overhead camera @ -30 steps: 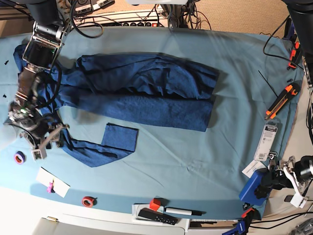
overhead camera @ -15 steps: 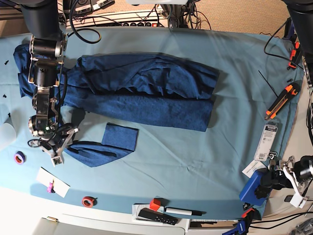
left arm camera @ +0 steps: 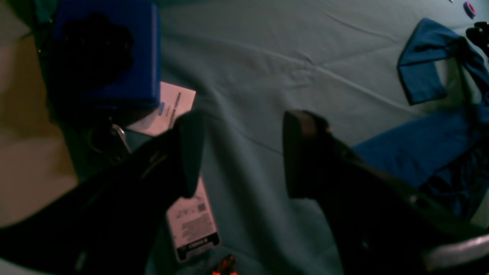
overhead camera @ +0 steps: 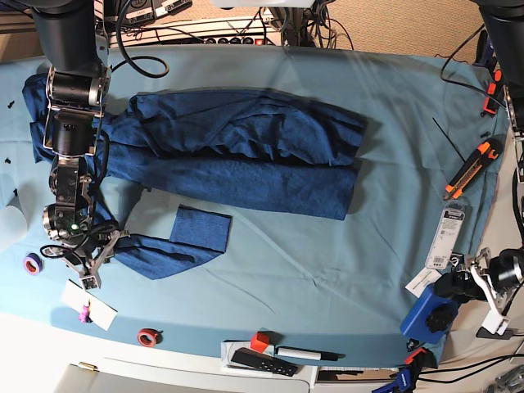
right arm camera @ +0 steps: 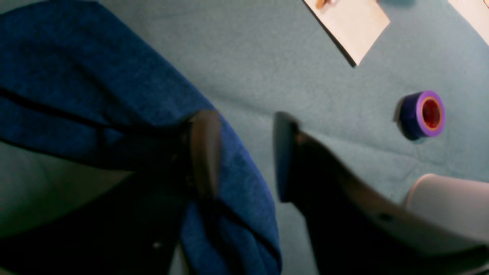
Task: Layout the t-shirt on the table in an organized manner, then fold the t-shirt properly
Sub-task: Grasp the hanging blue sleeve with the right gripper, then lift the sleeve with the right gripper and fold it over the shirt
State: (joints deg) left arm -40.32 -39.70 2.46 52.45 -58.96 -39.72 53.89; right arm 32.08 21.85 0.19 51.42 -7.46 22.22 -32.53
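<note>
We are looking at a robotics lab or workshop bench. The table (overhead camera: 393,106) is draped in light teal cloth, and behind its far edge we see a tangle of black cables (overhead camera: 237,29) and power strips. Along the near and right edges lie an orange utility knife (overhead camera: 472,168), rolls of tape (overhead camera: 147,336), a marker (overhead camera: 307,354) and printed tags (overhead camera: 444,238).
</note>
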